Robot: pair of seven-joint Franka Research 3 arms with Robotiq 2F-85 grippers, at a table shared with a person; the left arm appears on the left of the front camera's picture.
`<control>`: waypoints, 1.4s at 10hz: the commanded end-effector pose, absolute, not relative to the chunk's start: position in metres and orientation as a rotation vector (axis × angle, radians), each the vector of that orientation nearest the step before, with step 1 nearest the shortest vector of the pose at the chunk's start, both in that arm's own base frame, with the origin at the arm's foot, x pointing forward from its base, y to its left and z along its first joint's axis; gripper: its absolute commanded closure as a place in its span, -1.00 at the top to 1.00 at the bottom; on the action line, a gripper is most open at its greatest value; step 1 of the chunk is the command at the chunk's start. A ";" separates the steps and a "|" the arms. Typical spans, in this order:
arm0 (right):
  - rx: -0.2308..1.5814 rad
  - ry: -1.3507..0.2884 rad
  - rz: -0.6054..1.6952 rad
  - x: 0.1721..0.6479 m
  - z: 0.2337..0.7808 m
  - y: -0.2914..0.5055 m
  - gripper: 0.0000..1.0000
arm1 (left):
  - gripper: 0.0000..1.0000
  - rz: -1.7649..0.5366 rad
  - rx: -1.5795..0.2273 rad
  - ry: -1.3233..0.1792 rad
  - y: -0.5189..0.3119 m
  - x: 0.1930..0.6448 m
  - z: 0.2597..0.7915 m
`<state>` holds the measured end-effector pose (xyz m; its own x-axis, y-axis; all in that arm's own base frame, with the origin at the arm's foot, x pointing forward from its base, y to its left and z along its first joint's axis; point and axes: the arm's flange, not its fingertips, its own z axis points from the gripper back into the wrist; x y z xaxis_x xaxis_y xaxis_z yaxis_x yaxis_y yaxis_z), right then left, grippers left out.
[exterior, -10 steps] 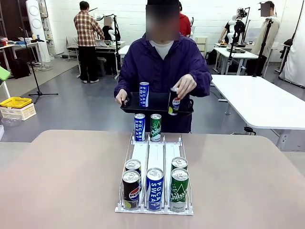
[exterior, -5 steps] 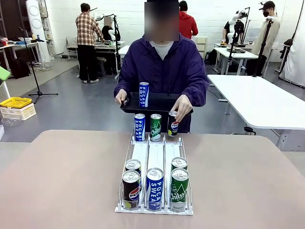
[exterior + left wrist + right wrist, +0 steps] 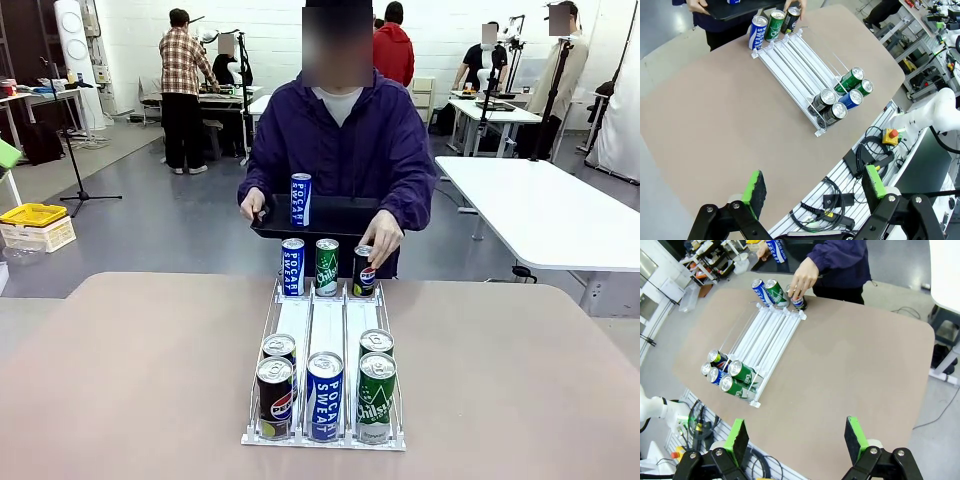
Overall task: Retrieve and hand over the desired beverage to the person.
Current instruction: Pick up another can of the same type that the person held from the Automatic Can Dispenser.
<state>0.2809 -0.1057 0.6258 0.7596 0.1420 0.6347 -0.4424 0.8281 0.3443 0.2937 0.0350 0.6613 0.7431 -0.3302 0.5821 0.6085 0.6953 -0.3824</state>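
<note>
A person [image 3: 340, 140] in a purple jacket stands at the table's far side and holds a black tray [image 3: 340, 212] with one blue Pocari Sweat can [image 3: 301, 199] on it. The person's other hand [image 3: 380, 233] rests on a Pepsi can [image 3: 364, 272] at the far end of the white three-lane rack [image 3: 326, 325], beside a blue can [image 3: 292, 267] and a green can [image 3: 327, 267]. At the near end stand a Pepsi can [image 3: 275, 398], a Pocari can [image 3: 324, 396] and a green Chilsung can [image 3: 376, 398], with two more behind them. My left gripper [image 3: 814, 185] and right gripper [image 3: 796, 435] hang open high above the table, holding nothing.
The brown table [image 3: 130, 370] is bare on both sides of the rack [image 3: 790, 55]. Cables and a red stop button [image 3: 892, 133] lie beyond the table's near edge. A white table [image 3: 550, 210] stands at the back right, and other people work far behind.
The person's hand has brought the Pepsi can down from the tray and set it at the far end of the rack's right lane. Both grippers stay open.
</note>
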 end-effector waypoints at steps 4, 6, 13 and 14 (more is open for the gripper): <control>0.540 -0.646 0.352 0.283 0.627 -0.105 1.00 | 1.00 -0.566 -0.605 -0.512 0.036 0.294 0.662; 0.540 -0.646 0.352 0.283 0.627 -0.105 1.00 | 1.00 -0.566 -0.605 -0.512 0.036 0.294 0.662; 0.540 -0.646 0.352 0.283 0.627 -0.105 1.00 | 1.00 -0.547 -0.396 -0.290 -0.096 0.320 0.658; 0.540 -0.646 0.352 0.283 0.627 -0.105 1.00 | 1.00 -0.436 -0.243 -0.257 -0.141 0.330 0.647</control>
<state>0.2808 -0.1050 0.6262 0.7594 0.1438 0.6345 -0.4432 0.8284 0.3426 0.3149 -0.1091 0.6417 0.8194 -0.4230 0.3869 0.5428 0.7895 -0.2865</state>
